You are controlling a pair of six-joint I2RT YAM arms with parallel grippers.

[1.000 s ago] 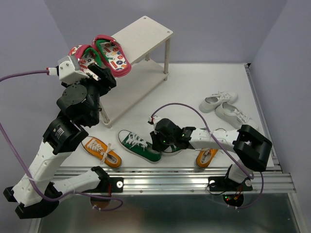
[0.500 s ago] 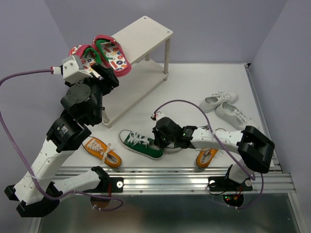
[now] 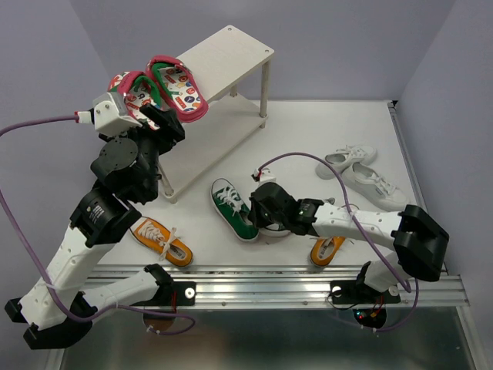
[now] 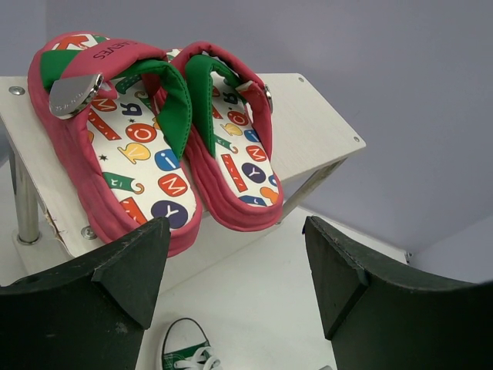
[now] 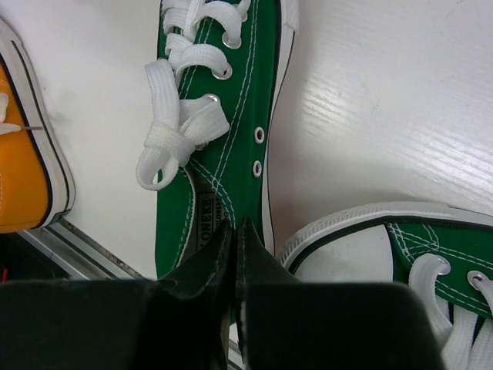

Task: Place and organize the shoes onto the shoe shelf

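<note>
- Since a second ago, the green sneaker (image 3: 233,208) has swung from lying across the front of the table (image 3: 323,131) to pointing its toe toward the shelf (image 3: 231,48). The right gripper (image 5: 236,230) has gone from part-open to closed.
- Right gripper: pinched tight on the heel collar, one finger inside the opening and one outside. The sneaker's heel is lifted off the table, between the shelf and the second green sneaker (image 5: 400,254).
- Left gripper (image 4: 231,270): fingers wide and holding nothing, just in front of the flip-flops (image 4: 162,139). These lie on the left end of the shelf's top, heels at its near edge.
- Risk 1, as I judge it: the pinch holds only thin fabric at one end. On a lift the toe could droop and swing, or the collar could slip free.
- Risk 2: a drooping toe or the loose laces (image 5: 181,131) could catch the shelf's edge on the way in.
- Risk 3: any forward nudge from my left arm could push the flip-flops askew or off the top.
</note>
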